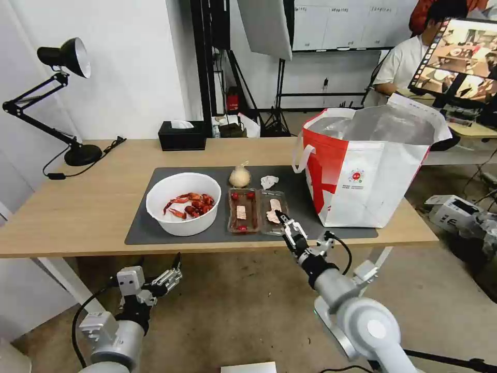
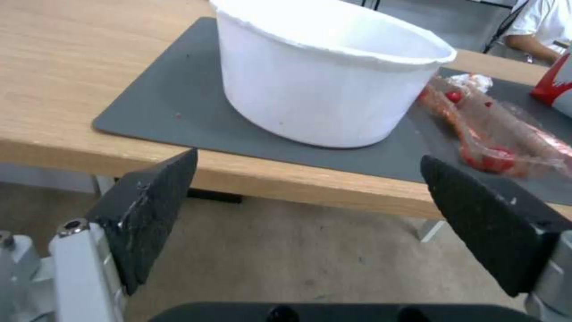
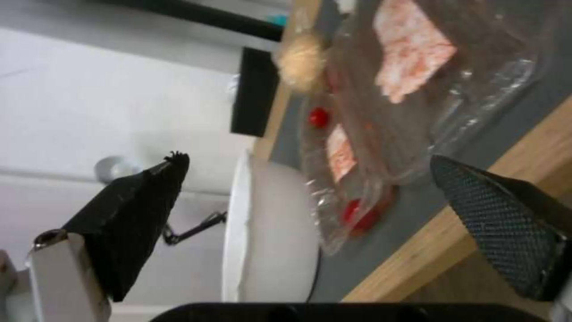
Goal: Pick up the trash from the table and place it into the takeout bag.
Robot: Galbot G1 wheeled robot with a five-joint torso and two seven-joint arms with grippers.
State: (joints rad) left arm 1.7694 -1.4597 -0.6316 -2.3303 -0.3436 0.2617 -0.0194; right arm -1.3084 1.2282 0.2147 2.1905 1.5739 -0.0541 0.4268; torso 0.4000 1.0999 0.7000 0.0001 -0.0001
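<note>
Right gripper (image 1: 285,224): raised to the near edge of the tabletop (image 1: 77,207), tips over the near end of the right-hand tray; jaws spread wide and holding nothing, as the right wrist view shows with both black pads apart (image 3: 134,214).
Left gripper (image 1: 173,273): low, below the tabletop edge at about 7 o'clock from the bowl; jaws wide apart and empty in the left wrist view (image 2: 149,210), pointing up toward the bowl.
Mat (image 1: 142,217): dark grey, lying on the middle of the tabletop; all the trash rests on it.
Bowl (image 1: 183,203): white and round, at the mat's 9 o'clock end, with red crayfish shells (image 1: 191,203) inside.
Left tray (image 1: 243,210): clear plastic, just at 3 o'clock of the bowl, holding red bits and a pale scrap.
Right tray (image 1: 273,203): clear plastic, touching the left tray's side, with pinkish scraps inside.
Pouch (image 1: 239,176): beige and knotted, at 12 o'clock of the left tray.
Tissue (image 1: 268,181): crumpled and white, at 12 o'clock of the right tray, just beside the pouch.
Takeout bag (image 1: 373,176): upright at the mat's 3 o'clock end, mouth open with the silver lining visible, red side panel facing the trays.
Tissue box (image 1: 182,135): black, at the far edge of the tabletop.
Desk lamp (image 1: 67,93): black, at the tabletop's far 9 o'clock corner.
</note>
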